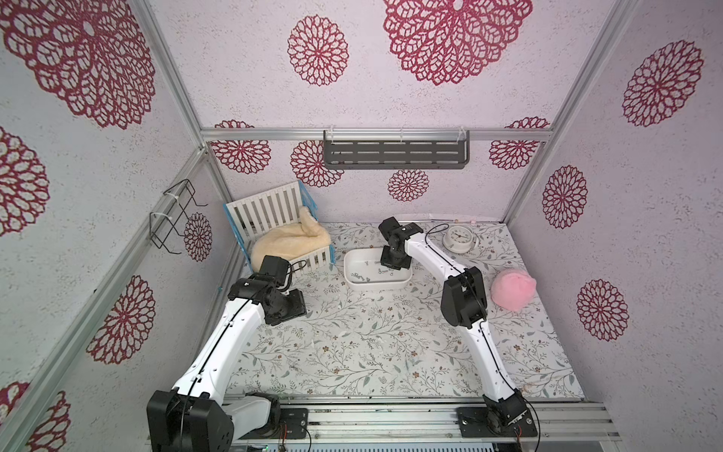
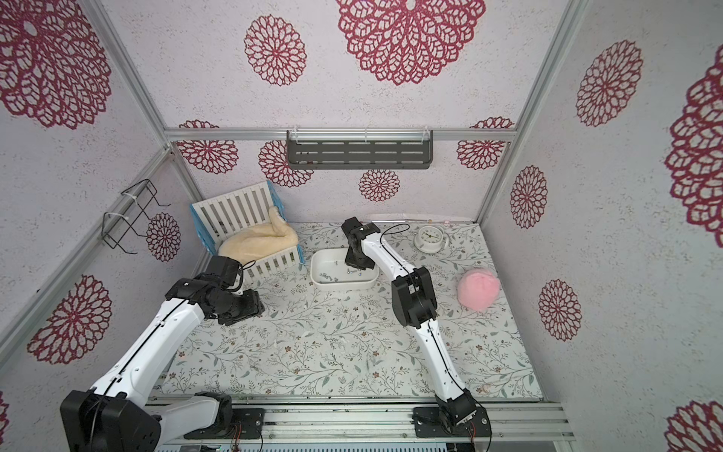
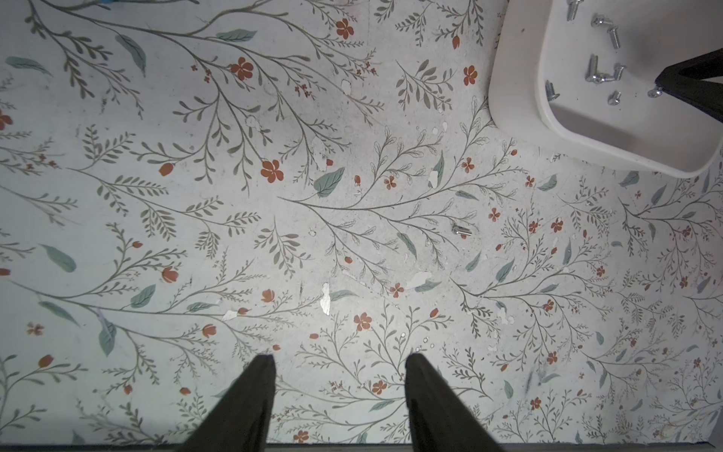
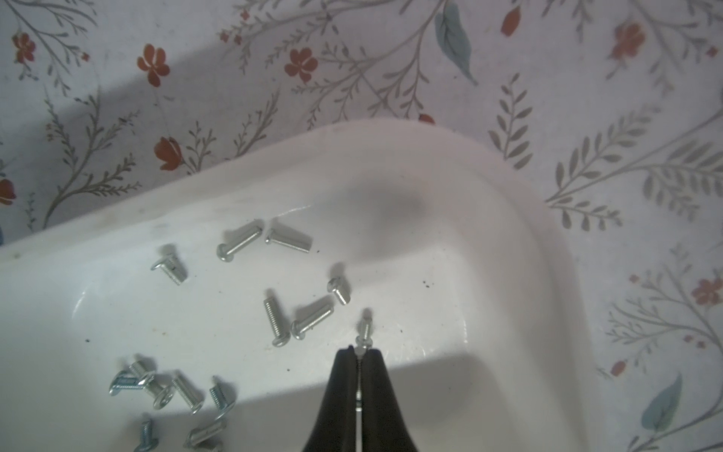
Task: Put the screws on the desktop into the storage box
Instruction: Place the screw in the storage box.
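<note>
The white storage box stands on the leaf-printed desktop, with several screws lying in it. My right gripper hangs over the box's inside, shut on a small screw that sticks out past its tips. My left gripper is open with nothing between its fingers, above bare desktop to the left of the box. One lone screw lies on the desktop between the left gripper and the box.
A white slatted crib with a cream plush stands at the back left. A white alarm clock sits at the back right and a pink plush ball at the right. A grey shelf hangs on the back wall.
</note>
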{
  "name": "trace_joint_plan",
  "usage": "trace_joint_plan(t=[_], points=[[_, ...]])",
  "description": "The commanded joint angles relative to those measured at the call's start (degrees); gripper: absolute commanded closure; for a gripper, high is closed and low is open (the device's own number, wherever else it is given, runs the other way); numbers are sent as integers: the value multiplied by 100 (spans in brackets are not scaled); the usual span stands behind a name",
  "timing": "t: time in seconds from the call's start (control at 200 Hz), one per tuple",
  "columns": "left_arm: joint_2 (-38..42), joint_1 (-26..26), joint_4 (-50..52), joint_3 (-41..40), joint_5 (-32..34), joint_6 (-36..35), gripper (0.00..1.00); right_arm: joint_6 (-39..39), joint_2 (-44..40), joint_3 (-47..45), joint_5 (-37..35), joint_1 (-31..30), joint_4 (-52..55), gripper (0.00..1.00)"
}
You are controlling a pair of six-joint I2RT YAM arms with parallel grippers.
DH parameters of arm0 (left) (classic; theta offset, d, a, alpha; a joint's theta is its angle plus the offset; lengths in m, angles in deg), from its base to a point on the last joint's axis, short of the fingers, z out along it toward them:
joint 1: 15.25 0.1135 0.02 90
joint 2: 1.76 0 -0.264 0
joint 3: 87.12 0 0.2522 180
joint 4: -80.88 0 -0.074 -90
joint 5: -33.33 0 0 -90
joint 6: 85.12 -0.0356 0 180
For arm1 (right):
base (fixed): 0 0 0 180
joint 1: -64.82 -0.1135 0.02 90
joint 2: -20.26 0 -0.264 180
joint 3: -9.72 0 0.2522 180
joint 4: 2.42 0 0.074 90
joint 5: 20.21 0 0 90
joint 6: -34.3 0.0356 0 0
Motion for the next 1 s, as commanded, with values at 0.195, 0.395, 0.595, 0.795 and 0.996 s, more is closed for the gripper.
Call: trace_joint_plan(t=[0.195, 0.395, 0.595, 0.795, 0.996], points=[[-153, -190, 11, 213, 15, 86, 41, 58, -49, 134, 75, 90, -99, 84], [-158, -235, 11, 196, 41, 113, 41, -3, -186, 209, 132, 82, -79, 73], [-179, -291, 7, 205, 59, 135, 41, -56, -592, 413, 23, 22, -64, 71], [-232, -373, 2, 231, 68, 175, 41, -230, -1088, 452, -72, -122, -82, 71], [-153, -483, 2, 231, 96, 237, 41, -351, -1457, 451, -292, -345, 38, 69]])
